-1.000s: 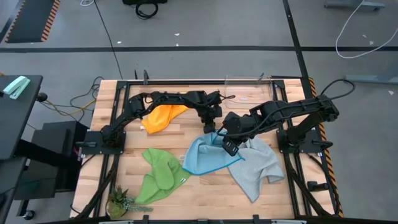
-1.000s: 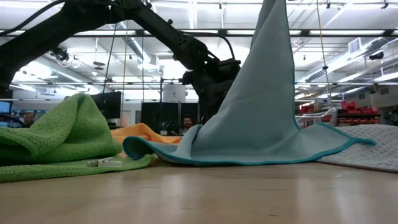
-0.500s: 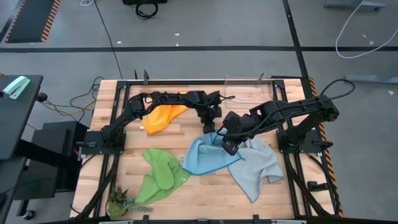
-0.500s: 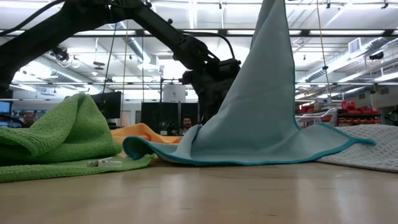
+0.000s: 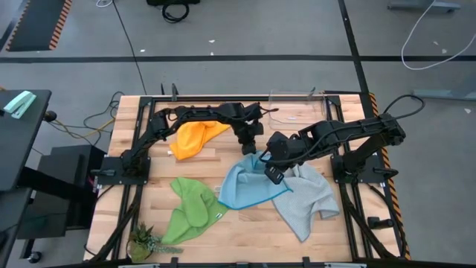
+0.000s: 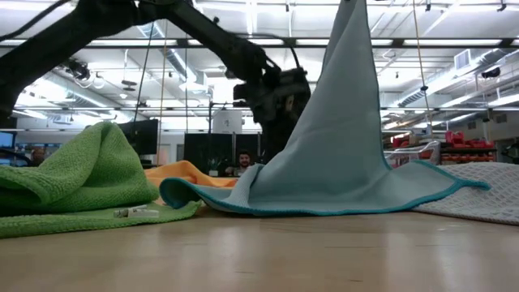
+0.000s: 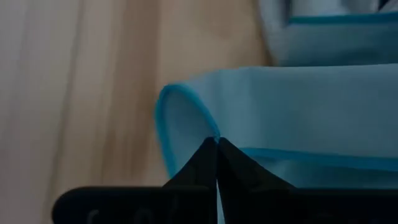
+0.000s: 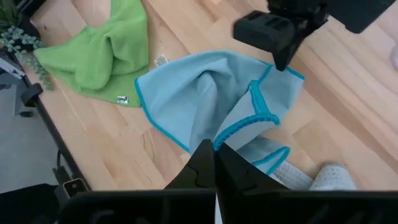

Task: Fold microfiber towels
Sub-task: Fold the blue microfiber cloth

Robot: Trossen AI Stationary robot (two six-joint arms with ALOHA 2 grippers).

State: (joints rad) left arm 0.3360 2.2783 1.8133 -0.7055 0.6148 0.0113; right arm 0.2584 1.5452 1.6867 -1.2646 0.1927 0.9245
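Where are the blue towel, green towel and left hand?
blue towel [image 5: 249,190], high view, flat middle.
green towel [image 5: 190,211], high view, middle fold.
left hand [image 7: 216,142], left wrist view, fingertips pinching the blue towel's edge.

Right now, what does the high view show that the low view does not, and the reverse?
Only the high view shows the potted plant at the table's near left corner, the whole grey towel, and both end effectors on the light blue towel: the left end effector shut on its far corner, the right end effector shut on its right edge.

Only the low view shows the blue towel rising into a tall peak and a person in the room behind.

Both show the green towel and the yellow-orange towel.
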